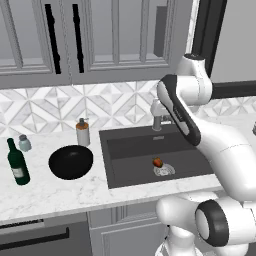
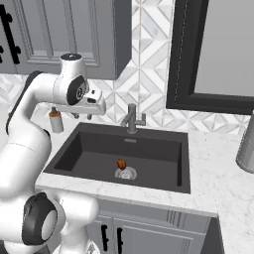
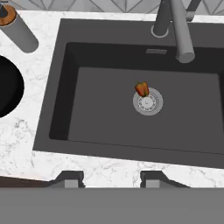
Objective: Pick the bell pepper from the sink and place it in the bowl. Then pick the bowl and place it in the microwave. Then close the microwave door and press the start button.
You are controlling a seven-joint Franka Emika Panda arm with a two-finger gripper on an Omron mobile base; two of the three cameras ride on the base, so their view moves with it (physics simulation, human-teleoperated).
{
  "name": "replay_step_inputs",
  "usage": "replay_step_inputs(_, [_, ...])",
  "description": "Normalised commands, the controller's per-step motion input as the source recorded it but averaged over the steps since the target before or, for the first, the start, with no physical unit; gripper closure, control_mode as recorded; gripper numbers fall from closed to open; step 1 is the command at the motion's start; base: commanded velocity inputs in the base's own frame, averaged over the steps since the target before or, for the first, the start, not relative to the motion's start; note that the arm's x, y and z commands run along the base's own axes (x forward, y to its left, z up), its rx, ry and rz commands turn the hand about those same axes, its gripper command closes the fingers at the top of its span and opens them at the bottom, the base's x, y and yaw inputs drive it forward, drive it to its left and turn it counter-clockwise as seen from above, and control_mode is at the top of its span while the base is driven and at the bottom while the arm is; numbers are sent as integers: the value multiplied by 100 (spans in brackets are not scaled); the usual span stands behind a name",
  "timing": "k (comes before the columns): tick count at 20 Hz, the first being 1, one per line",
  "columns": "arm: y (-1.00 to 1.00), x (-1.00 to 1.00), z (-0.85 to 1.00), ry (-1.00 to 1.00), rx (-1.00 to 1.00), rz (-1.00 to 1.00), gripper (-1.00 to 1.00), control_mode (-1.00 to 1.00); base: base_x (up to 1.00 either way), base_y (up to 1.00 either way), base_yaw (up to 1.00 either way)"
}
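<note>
The pepper (image 3: 141, 89) lay on the floor of the sink (image 3: 109, 122), touching the upper-left edge of the round drain (image 3: 148, 101); it also showed beside the drain in the left base view (image 1: 157, 162) and the right base view (image 2: 121, 164). The gripper (image 3: 112, 178) hung high above the sink, looking straight down into it, its fingers (image 3: 70, 178) apart with nothing between them; in the right base view the gripper (image 2: 82, 116) sat well clear of the basin, over its back left corner. The faucet (image 3: 178, 26) rose at the sink's back rim. The bowl (image 1: 71, 162) stood upright on the counter (image 1: 60, 195) to the left of the sink, apart from it, and held nothing. A soap dispenser (image 1: 83, 132) stood just behind the bowl, and a green bottle (image 1: 17, 163) and a small jar (image 1: 24, 143) stood farther left.
</note>
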Motion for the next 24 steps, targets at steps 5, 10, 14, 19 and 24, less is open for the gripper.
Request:
replay_step_inputs(5, [19,-27,-19,-5,-7,0,-100,-100,0,0,0])
replay_step_inputs(10, [30,-1,-93,3,-20,0,-100,-100,0,0,0])
replay_step_inputs(14, [-26,16,-75,20,2,0,-100,-100,0,0,0])
replay_step_inputs(19, [-38,26,-61,23,5,0,-100,-100,0,0,0])
replay_step_inputs(24, [-5,12,-52,20,0,-1,-100,-100,0,0,0])
